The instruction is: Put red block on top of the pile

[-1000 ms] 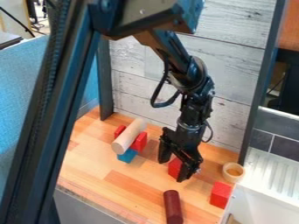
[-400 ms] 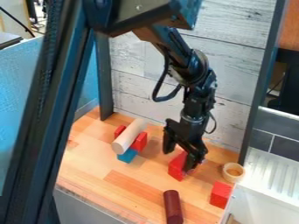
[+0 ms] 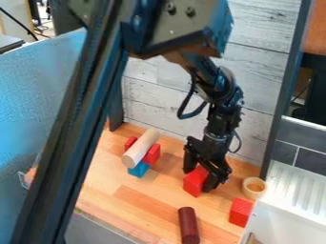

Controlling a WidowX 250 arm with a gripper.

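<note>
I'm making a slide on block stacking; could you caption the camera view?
Robot gripper at a red block, a pale cylinder topping the pile of red and blue blocks.

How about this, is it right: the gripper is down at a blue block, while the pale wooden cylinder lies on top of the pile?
Not quite. The camera view shows the gripper down at a red block, not a blue one. The pale wooden cylinder does lie on top of the pile.
</note>
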